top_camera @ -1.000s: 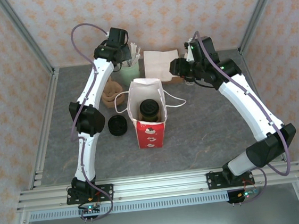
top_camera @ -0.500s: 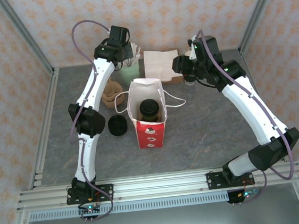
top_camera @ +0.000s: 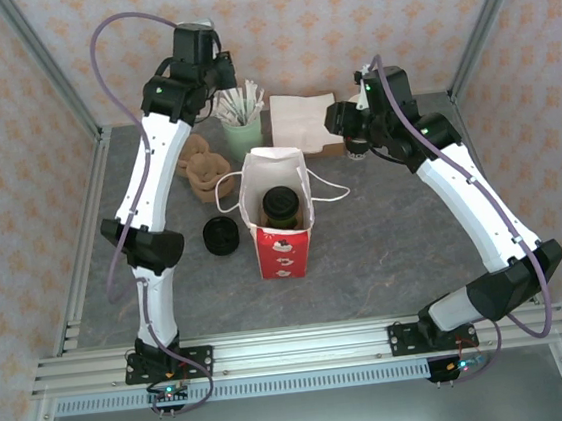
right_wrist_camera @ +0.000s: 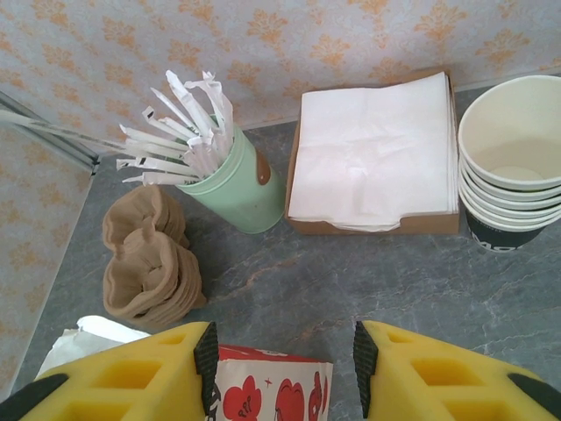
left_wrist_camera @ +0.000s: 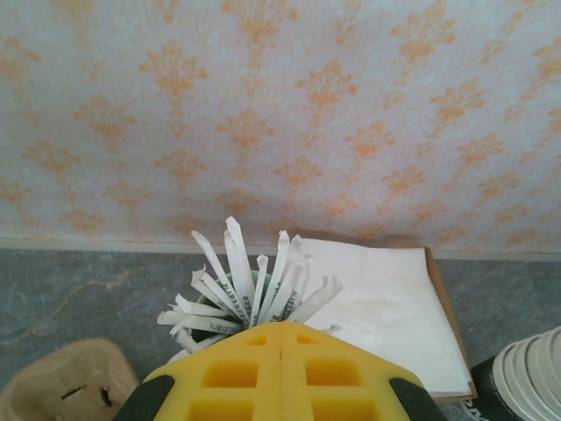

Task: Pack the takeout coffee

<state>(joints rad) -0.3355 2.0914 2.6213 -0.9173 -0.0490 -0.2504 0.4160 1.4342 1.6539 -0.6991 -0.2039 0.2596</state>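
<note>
A: Top view: what changed?
B: L arm (top_camera: 167, 132) has lifted above stick cup (top_camera: 243, 134). L jaws together; stick pinched or not, can't tell. R jaws apart, empty, unmoved.
A: Coffee (top_camera: 281, 208)?
B: Lidded, upright in bag (top_camera: 284, 255), mid-bench. Packed; extras prob. next.

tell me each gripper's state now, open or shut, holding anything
Left gripper: shut, nothing seen in it.
Right gripper: open, holding nothing.

Black-lidded coffee (top_camera: 281, 206), red-and-white bag (top_camera: 283, 252), pale green cup (right_wrist_camera: 238, 189), grey marbled table (top_camera: 395, 244)
</note>
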